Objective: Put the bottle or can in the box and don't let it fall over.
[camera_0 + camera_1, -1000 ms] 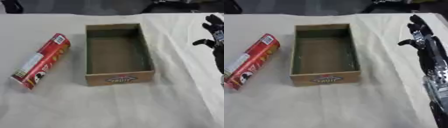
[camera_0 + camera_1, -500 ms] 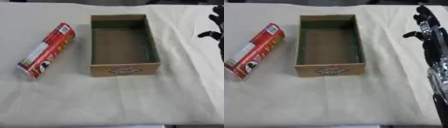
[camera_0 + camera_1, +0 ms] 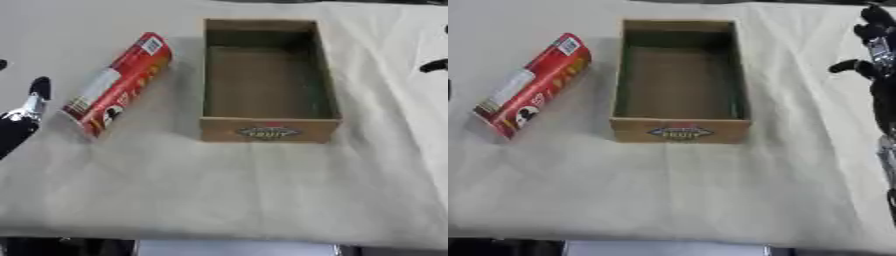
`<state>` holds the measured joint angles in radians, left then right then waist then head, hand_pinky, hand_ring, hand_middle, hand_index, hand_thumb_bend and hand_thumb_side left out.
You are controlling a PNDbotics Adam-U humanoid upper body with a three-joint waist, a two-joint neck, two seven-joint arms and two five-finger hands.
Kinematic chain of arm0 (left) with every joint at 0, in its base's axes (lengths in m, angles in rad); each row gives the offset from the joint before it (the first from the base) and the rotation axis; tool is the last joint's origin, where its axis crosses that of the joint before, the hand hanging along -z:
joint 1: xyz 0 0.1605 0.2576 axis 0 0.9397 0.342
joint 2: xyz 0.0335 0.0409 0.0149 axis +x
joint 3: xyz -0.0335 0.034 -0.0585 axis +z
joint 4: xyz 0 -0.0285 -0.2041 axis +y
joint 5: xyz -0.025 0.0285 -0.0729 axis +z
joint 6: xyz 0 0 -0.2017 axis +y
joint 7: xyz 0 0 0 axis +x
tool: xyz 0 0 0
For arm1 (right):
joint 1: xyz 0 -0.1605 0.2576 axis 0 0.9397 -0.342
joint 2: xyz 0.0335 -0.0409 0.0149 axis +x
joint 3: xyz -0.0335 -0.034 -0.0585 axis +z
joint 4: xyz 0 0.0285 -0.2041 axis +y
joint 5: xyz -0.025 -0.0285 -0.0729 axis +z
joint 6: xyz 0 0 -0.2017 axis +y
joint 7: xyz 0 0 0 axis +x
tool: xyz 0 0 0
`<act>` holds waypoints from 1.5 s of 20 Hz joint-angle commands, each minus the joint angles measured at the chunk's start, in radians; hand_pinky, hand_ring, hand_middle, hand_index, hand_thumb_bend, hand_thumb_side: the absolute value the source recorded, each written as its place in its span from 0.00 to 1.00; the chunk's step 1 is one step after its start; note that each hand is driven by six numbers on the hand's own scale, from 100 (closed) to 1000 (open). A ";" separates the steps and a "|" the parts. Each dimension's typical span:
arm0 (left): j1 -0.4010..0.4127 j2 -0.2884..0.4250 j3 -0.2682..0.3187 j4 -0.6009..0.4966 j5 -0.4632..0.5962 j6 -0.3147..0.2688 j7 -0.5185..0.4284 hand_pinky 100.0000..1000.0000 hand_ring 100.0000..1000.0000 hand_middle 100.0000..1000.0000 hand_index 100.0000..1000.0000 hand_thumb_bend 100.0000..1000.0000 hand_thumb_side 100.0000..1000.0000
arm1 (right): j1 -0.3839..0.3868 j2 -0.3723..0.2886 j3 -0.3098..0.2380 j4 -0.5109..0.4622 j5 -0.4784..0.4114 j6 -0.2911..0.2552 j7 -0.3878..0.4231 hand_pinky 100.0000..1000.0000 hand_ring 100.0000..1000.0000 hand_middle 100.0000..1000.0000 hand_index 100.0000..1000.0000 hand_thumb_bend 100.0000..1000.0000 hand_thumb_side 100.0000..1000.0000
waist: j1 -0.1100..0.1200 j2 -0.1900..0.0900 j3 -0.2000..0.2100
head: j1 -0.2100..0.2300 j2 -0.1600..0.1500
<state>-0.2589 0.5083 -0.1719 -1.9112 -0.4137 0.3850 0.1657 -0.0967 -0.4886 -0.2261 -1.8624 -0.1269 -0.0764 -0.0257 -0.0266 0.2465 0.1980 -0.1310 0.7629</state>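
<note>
A tall red can (image 3: pixel 118 85) with a white and yellow label lies on its side on the cloth, left of the box, its top toward the near left. The open cardboard box (image 3: pixel 269 129) stands in the middle with nothing inside, a logo on its near wall. My left hand (image 3: pixel 24 120) shows at the left edge, just left of the can's near end and apart from it, fingers straight. At the right edge my right hand (image 3: pixel 875 55) is raised with fingers straight and thumb out, well right of the box, holding nothing.
A cream cloth (image 3: pixel 227 185) covers the table. Its front edge runs along the bottom of the view, with dark floor below it.
The camera has tilted, so the whole picture shifted. My left hand has come into view at the left edge beside the can. The can and box have stayed put.
</note>
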 commanded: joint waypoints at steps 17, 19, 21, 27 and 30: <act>-0.044 0.042 -0.093 -0.042 0.047 0.031 -0.121 0.61 0.87 1.00 0.82 0.29 0.65 | -0.012 -0.024 -0.002 0.007 0.000 -0.002 0.013 0.53 1.00 1.00 1.00 0.00 0.89 | -0.011 -0.025 -0.017 | -0.011 -0.026; -0.040 0.039 -0.094 -0.038 0.029 0.049 -0.120 0.61 0.87 1.00 0.81 0.29 0.63 | -0.011 -0.023 -0.003 0.008 0.000 -0.002 0.014 0.53 1.00 1.00 1.00 0.00 0.89 | -0.012 -0.025 -0.017 | -0.010 -0.027; -0.036 0.033 -0.098 -0.036 0.021 0.061 -0.116 0.61 0.87 1.00 0.81 0.29 0.60 | -0.011 -0.022 -0.003 0.009 0.000 -0.002 0.016 0.53 1.00 1.00 1.00 0.00 0.89 | -0.013 -0.025 -0.019 | -0.009 -0.029; -0.025 0.026 -0.108 -0.014 0.018 0.058 -0.108 0.65 0.91 1.00 0.82 0.29 0.51 | -0.010 -0.019 -0.004 0.012 0.000 -0.003 0.022 0.53 1.00 1.00 1.00 0.00 0.90 | -0.015 -0.022 -0.024 | -0.003 -0.036; -0.022 0.024 -0.110 -0.005 0.002 0.048 -0.104 0.73 0.92 1.00 0.81 0.31 0.48 | -0.010 -0.019 -0.004 0.013 0.002 -0.003 0.026 0.53 1.00 1.00 1.00 0.00 0.90 | -0.017 -0.019 -0.024 | 0.000 -0.038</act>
<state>-0.2774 0.5185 -0.2804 -1.9112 -0.4049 0.4381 0.0589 -0.1010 -0.4882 -0.2210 -1.8401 -0.1269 -0.0770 -0.0051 -0.0320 0.2465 0.1762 -0.1336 0.7365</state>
